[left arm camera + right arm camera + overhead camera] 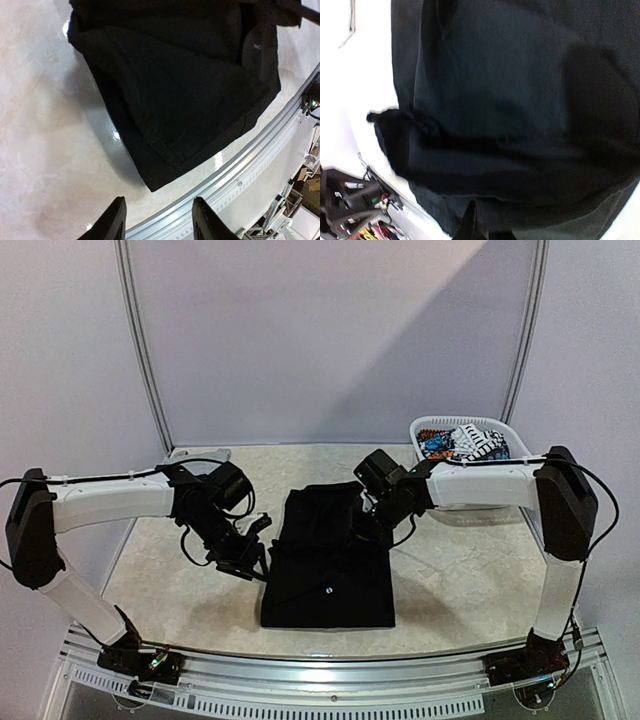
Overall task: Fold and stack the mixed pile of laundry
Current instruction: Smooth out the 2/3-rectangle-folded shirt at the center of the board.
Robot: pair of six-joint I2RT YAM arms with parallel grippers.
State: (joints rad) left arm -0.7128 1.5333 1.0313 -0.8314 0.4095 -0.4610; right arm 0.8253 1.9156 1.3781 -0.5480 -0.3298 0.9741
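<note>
- Black cloth fills the middle of the table (460, 580): the black garment (328, 560) lies flat as a rough rectangle, with layers already doubled over along its left side.
- We judge the step in hand to be the folding of this garment. Stacking has not begun.
- The printed piece (470, 443) lies in the white basket (425, 425) at 2 o'clock on the table, so we judge the task to be at an early stage.
- The left gripper (245, 562) stands at 9 o'clock of the garment, just beside its left edge. In the left wrist view its jaws are spread with nothing between them, and the garment's near corner lies at 12 o'clock ahead of the fingertips, apart from them.
- The right gripper (368, 530) sits low over the garment at 1 o'clock from its centre. In the right wrist view cloth fills the frame around the fingers.
- We cannot tell whether the right jaws are pressed together or pinching a fold, since dark fingers merge with dark cloth.
- The next move, as we judge it, calls for the left jaws to advance toward 3 o'clock onto the left hem and close on all layers.
- Both arms would then have to carry the fold together to keep the edges aligned.
</note>
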